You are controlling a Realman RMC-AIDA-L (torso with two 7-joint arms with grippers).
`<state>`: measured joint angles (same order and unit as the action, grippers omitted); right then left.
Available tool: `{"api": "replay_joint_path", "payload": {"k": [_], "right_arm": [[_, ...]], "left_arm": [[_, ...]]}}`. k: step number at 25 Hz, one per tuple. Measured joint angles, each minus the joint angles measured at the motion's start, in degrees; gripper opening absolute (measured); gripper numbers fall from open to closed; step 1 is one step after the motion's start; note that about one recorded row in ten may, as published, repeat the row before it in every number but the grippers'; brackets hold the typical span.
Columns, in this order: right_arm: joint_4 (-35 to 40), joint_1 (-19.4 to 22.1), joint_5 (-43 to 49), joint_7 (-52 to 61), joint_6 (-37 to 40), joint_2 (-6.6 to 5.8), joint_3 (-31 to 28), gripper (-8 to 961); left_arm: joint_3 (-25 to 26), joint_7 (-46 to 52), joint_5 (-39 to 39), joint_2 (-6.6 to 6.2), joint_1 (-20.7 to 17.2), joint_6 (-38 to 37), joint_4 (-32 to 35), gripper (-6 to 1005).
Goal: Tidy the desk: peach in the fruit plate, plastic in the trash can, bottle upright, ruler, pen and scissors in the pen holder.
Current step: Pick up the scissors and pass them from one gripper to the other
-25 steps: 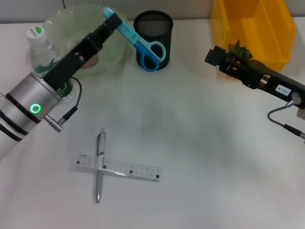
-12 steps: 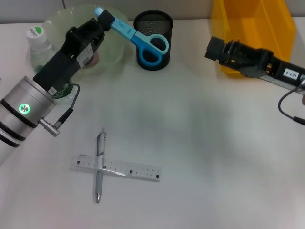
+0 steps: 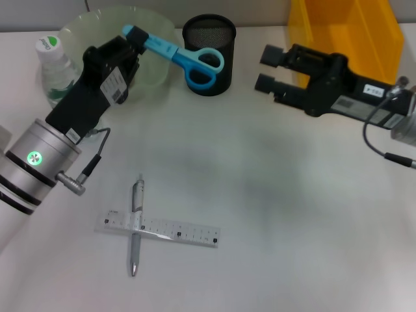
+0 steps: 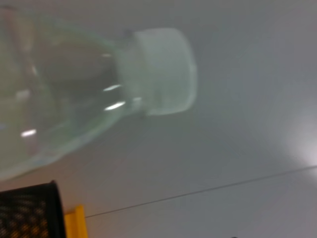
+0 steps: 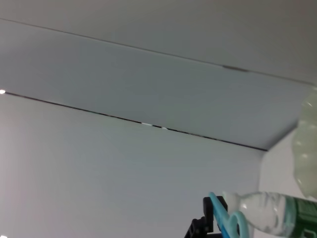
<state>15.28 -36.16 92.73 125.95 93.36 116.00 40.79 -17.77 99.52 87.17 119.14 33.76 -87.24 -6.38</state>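
Note:
My left gripper (image 3: 134, 40) is shut on the blade end of the light blue scissors (image 3: 175, 53). It holds them tilted, their handles down against the front of the black mesh pen holder (image 3: 209, 29). The pale green fruit plate (image 3: 97, 19) lies behind my left arm. Upright at the far left stands the bottle (image 3: 55, 68). The silver pen (image 3: 136, 224) lies across the clear ruler (image 3: 169, 231) on the desk (image 3: 279, 214). My right gripper (image 3: 268, 69) hangs open and empty left of the yellow trash can (image 3: 344, 32). Peach and plastic are out of view.
The right wrist view catches the scissors (image 5: 225, 218) and the bottle (image 5: 277, 213) from afar. In the left wrist view the bottle (image 4: 158, 69) fills the upper left of the picture, with a corner of the pen holder (image 4: 29, 210).
My left gripper has swung the scissors flatter, handles now at the pen holder's front. My right gripper has moved left, away from the trash can, and the green plastic no longer shows.

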Motion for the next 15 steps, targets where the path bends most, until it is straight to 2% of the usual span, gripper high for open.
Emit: {"api": "replay_joint_path", "payload": {"k": [5,15], "right_arm": [[-0.03,-0.17,-0.09,3.67,-2.37,1.47,0.85,657],[0.0,-1.02,-0.21,5.1,-5.8,2.87,1.68,655]], "left_arm": [[0.35,0.07,0.21,0.04,-0.55,1.53,-1.62,89],[0.67,0.04,0.1,0.05,-0.46,3.64,-3.62,89]]}}
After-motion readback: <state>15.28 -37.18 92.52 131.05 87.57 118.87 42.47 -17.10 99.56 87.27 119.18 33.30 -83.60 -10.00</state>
